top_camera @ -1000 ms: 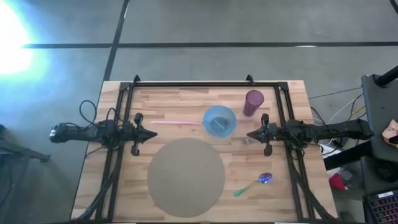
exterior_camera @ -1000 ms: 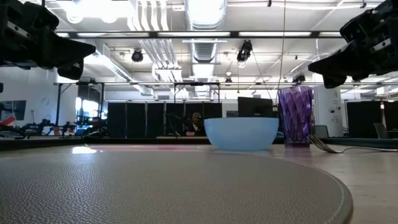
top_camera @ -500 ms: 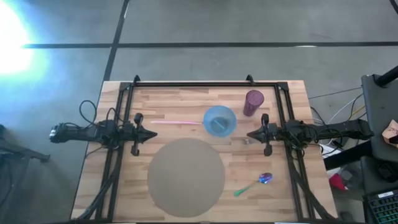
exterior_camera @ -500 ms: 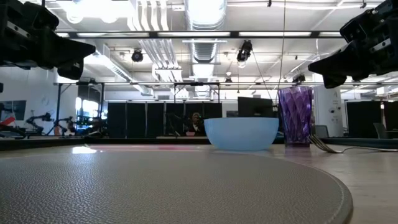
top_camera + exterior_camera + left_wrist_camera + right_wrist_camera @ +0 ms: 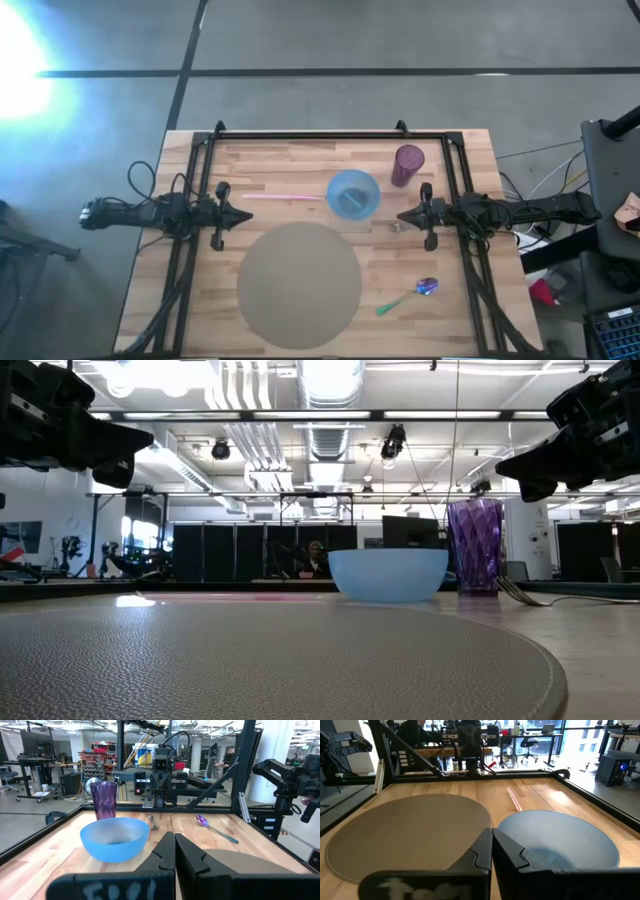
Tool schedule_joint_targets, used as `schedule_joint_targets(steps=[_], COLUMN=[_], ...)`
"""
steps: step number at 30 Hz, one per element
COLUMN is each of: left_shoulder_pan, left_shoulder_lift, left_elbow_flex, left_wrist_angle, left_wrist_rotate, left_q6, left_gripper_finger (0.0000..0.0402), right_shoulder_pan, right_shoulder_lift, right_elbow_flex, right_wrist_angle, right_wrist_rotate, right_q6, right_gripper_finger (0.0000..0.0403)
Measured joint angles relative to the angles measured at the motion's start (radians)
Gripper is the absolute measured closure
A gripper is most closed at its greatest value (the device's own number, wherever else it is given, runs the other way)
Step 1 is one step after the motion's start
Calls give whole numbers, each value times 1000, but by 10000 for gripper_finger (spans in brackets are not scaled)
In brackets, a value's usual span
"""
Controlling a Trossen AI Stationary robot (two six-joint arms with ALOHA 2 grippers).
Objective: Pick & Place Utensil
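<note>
A spoon with a purple bowl and green handle lies flat on the wood near the table's right near corner, also in the left wrist view. A small fork lies by the blue bowl. A pink straw lies left of the bowl. My left gripper hovers shut at the table's left side, just beyond the far left edge of the round tan mat. My right gripper hovers shut at the right side, just right of the bowl. Neither touches anything.
A purple ribbed cup stands behind the bowl toward the far right. A black metal frame runs along the table's far edge and sides. The mat covers the near middle; bare wood shows around the spoon.
</note>
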Motion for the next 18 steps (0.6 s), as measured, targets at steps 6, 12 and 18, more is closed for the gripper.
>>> schedule_joint_targets(steps=[6, 12, 18], left_shoulder_pan=[0, 0, 0], left_shoulder_lift=[0, 0, 0], left_elbow_flex=[0, 0, 0], left_wrist_angle=[0, 2, 3], left_wrist_rotate=[0, 0, 0], left_q6=[0, 0, 0], left_gripper_finger=[401, 401, 401], right_shoulder_pan=[0, 0, 0], right_shoulder_lift=[0, 0, 1], right_elbow_flex=[0, 0, 0], right_wrist_angle=[1, 2, 17], right_wrist_rotate=[0, 0, 0], right_q6=[0, 5, 59], right_gripper_finger=[394, 394, 394])
